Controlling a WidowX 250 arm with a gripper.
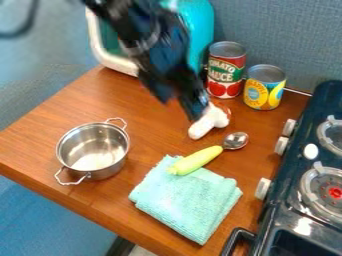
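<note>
- A folded mint-green cloth (187, 202) lies at the near side of the brown wooden worktop (110, 210); its soft edge could snag, so a low sweep over it looks unwise.
- At right, a black toy stove (280, 215) with white knobs borders the worktop, a hard edge best given room.
- At left, a round silver metal pot (93, 150) with two wire handles stands upright, its handles easy to catch in a careless pass.
- A smooth pale yellow-green piece (195, 160) rests partly on the cloth, its far end meeting a shiny metal spoon bowl (236, 140); whether the two are joined cannot be told. A nudge could roll or swing them.
- Just beyond lies a white toy mushroom with a reddish-brown patch (210, 121), on its side on bare wood. Rounded and likely slippery, it would best be straddled squarely across the stem, then squeezed gently.
- Over it hangs the black end effector (180, 108), its tips apart; contact with the mushroom cannot be told. Centring before closing looks wise.
- Behind stand a red-labelled tomato can (226, 72) and a shorter yellow-labelled can (264, 90), near enough to be knocked.
</note>
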